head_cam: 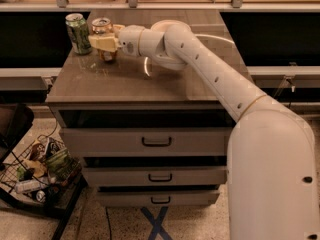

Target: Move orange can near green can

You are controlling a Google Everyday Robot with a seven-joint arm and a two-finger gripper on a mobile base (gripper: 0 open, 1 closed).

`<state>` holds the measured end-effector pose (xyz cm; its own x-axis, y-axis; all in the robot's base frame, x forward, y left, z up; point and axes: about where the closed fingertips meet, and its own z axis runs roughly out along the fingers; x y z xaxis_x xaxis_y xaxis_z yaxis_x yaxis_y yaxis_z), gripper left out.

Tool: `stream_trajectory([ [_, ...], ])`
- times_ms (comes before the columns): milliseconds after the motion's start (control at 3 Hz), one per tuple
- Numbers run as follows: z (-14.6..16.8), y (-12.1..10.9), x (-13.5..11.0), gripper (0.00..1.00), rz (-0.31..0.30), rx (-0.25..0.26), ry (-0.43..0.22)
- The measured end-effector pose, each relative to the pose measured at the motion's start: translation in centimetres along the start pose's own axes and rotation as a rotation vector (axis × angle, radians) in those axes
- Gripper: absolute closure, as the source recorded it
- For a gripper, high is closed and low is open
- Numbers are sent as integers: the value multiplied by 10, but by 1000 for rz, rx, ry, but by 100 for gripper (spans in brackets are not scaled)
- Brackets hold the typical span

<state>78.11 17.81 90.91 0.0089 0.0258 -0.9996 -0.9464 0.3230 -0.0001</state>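
Orange can (101,26) move: nearly done | green can (78,33) upright at back-left corner of cabinet top (130,86) | orange can just right of it, close, apparently not touching | gripper (101,42) clamped around orange can; release left | fingers hide can's middle; can't tell if base rests on top | arm (210,70) reaches in from right

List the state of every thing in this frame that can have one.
orange can, upright, gripped, close beside the green can.
green can, upright, free, at the cabinet top's back left corner.
gripper, shut on the orange can, above the cabinet top.
drawers, all three look shut.
wire basket, on the floor, full of clutter.
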Motion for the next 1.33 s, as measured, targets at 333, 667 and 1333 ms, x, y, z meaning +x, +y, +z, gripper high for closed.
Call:
stream_trajectory([
  [333,3,2,0,82,1,-5,0],
  [667,5,4,0,59,1,-10,0],
  [1333,11,9,0,13,3,-19,-1],
])
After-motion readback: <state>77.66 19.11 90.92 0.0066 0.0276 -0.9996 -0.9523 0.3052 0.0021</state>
